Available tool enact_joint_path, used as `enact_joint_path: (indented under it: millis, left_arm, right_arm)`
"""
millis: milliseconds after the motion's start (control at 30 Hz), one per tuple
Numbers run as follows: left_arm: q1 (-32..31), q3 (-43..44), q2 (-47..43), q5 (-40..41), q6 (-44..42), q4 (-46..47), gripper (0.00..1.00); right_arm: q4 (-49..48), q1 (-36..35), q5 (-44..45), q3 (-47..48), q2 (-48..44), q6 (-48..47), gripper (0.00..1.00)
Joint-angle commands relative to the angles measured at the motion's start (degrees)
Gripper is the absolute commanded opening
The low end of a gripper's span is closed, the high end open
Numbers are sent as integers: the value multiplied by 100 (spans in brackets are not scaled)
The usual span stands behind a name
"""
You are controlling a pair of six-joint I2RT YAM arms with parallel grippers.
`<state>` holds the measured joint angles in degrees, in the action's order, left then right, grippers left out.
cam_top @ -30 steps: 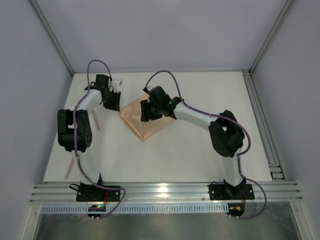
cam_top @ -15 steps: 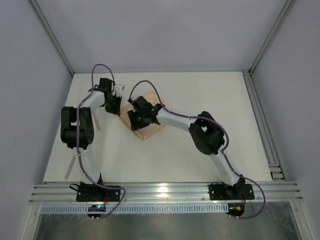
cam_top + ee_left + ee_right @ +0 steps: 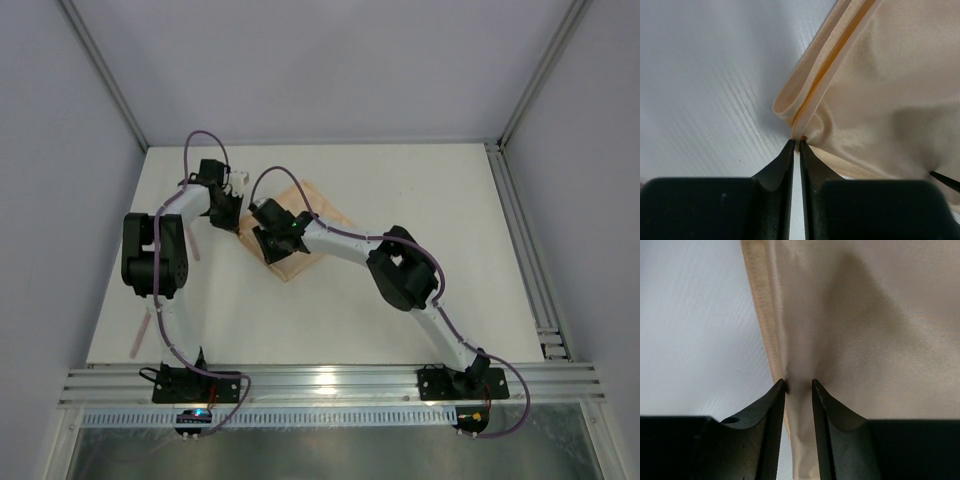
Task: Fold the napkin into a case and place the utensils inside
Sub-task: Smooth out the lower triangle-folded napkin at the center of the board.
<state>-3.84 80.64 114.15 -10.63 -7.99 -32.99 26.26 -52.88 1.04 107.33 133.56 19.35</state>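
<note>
Together, both claws were at the napkin [image 3: 880, 90].
Left gripper [image 3: 796, 145] pinched its folded corner at the tips; right gripper [image 3: 799, 384] stood narrowly open, cloth edge between its fingers [image 3: 765, 415].

We look down on a white surface [image 3: 400, 200] boxed in by plain pale grey walls [image 3: 330, 70], evenly lit, with aluminium rails [image 3: 330, 380] along its near edge.
</note>
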Motion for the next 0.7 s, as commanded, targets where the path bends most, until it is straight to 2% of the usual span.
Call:
enact_joint_path:
  millis: [0,100,267,400,567,667]
  left_arm:
    - [-3,-22,-182,97,-19,223,10]
    - [-3,-22,-217,114,-1,249,10]
    - [-3,-22,-191,88,17,276,0]
    - [14,-31,-182,88,69,302,0]
    - [242,-31,-209,-350,254,425,0]
    - [557,-83,-191,-1053,280,513,0]
  right_arm:
    - [160,-20,283,166,13,-116,32]
    - [134,-20,300,113,-40,-107,25]
    - [125,-29,283,43,-49,-81,14]
    - [125,-38,274,-10,-180,-81,3]
    - [-24,-47,169,-343,-514,-177,3]
    - [-261,-64,-7,-668,-734,-195,3]
